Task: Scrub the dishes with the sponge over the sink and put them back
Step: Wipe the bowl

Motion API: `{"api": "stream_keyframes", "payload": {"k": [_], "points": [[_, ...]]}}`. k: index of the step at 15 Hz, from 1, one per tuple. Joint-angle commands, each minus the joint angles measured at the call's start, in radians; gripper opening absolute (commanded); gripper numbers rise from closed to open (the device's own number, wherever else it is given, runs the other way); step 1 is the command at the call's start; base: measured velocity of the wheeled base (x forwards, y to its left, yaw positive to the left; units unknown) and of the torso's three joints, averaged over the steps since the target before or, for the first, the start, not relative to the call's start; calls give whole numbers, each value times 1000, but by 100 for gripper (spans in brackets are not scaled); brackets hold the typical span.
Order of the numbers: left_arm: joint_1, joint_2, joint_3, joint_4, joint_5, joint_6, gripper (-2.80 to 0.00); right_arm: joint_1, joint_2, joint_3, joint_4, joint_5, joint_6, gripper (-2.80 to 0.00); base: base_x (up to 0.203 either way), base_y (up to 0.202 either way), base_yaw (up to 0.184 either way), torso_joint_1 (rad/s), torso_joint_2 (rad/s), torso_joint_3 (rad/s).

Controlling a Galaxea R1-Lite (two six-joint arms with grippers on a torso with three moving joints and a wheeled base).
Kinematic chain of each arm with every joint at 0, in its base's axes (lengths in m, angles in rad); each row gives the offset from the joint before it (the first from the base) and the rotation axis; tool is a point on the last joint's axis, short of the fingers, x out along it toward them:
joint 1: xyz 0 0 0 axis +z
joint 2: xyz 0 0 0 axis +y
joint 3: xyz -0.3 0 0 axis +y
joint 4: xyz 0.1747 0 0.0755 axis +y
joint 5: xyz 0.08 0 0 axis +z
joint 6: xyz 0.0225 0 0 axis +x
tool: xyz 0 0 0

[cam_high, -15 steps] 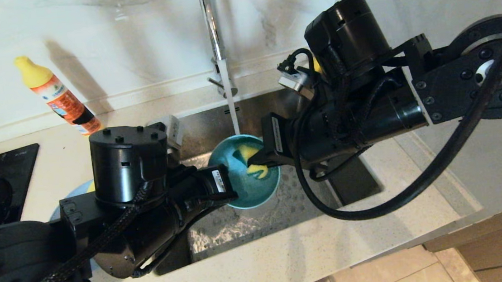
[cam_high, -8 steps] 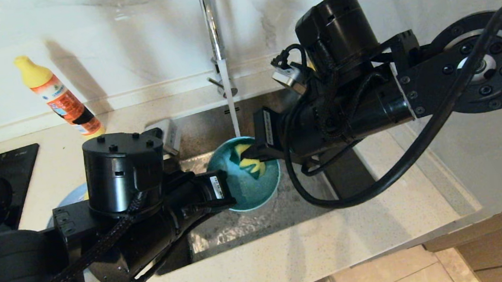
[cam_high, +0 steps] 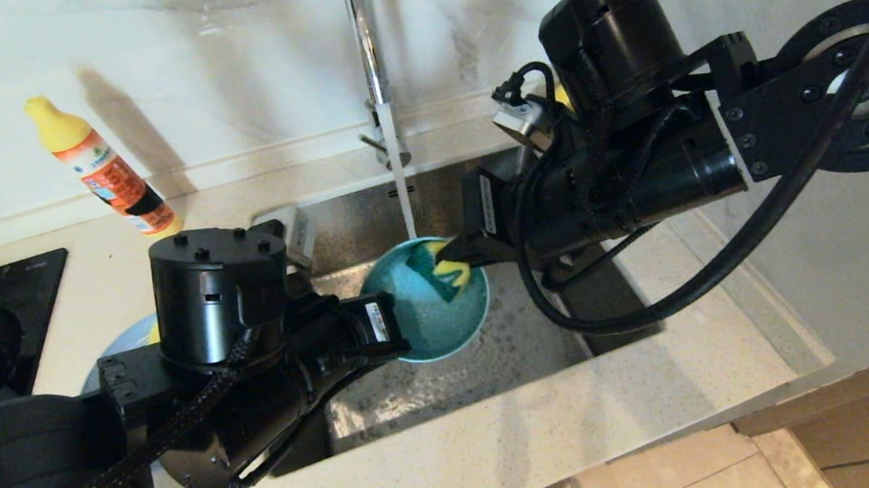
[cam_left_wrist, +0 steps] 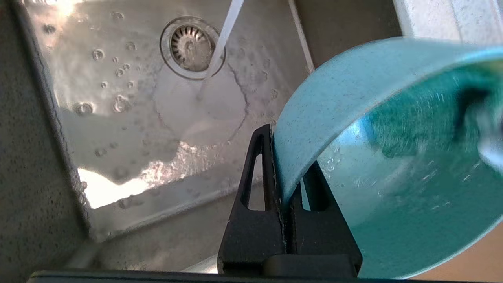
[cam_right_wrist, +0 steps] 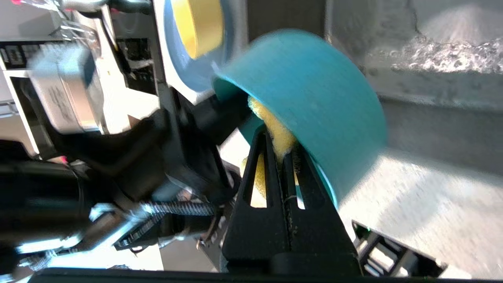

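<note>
Counter [cam_high: 545, 431] edge nearest. Left gripper [cam_left_wrist: 283, 184] jaws clamped on teal bowl [cam_high: 428, 307] rim, bowl tilted over sink [cam_high: 491, 349]. Right gripper [cam_right_wrist: 281, 157] jaws pinched on sponge [cam_high: 449, 270], pressed inside bowl. Tap [cam_high: 367, 53] behind, water stream running past bowl rim. Bottle [cam_high: 101, 167] far left against wall.

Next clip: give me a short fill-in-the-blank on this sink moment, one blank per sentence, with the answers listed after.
1. The left gripper pinches the rim of the small teal-blue bowl over the stainless steel ____.
2. The right gripper presses a yellow and green ____ inside that bowl.
3. Water runs from the tall chrome ____ down to the sink floor beside the round drain.
4. The orange bottle by the wall has a ____ cap.

Missing words: sink; sponge; tap; yellow
</note>
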Motion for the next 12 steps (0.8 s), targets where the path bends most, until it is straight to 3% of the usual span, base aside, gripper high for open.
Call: {"api": "stream_keyframes", "payload": {"k": [1, 12], "points": [[8, 5, -14, -4, 3, -6, -280, -1, -40, 23, 16, -1, 0, -280, 0, 0, 0, 0, 0, 0], [11, 2, -8, -4, 9, -1, -280, -4, -113, 37, 18, -1, 4, -280, 0, 0, 0, 0, 0, 0]]}}
